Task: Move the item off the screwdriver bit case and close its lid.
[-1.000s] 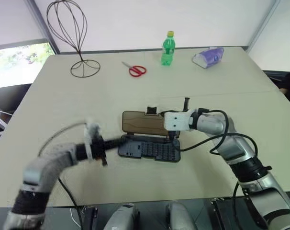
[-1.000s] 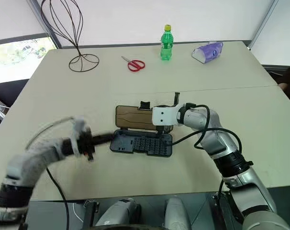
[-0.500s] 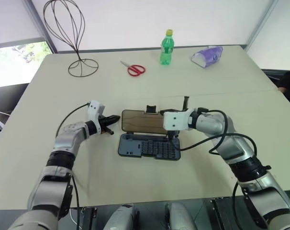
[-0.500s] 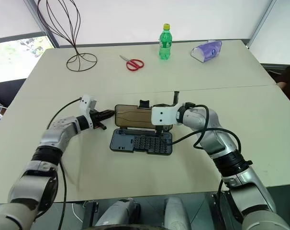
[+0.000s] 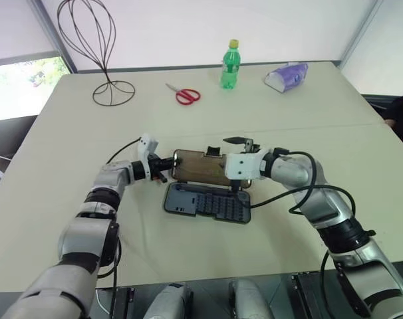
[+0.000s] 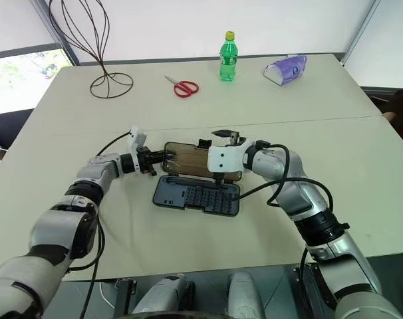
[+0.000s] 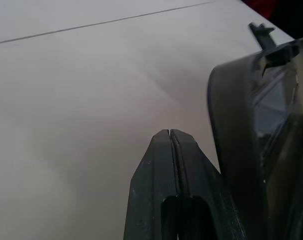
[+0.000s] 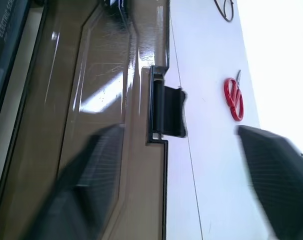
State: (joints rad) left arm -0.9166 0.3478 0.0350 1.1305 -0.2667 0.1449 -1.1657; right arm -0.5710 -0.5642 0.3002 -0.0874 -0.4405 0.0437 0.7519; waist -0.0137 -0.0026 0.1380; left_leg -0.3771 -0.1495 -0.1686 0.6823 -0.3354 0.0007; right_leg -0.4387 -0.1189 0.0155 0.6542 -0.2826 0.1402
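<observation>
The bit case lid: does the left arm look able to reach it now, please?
Likely yes: the left gripper sits right at the left end of the lid, with nothing between them.

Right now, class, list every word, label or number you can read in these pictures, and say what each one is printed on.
"ELECTRIC SC…": only partly legible and cut off by the frame, on the dark edge of the screwdriver bit case.
Green bottle: label too small to read.
Purple packet: print too small to read.

Glossy translucent brown plastic lid, matt cream table.
</observation>
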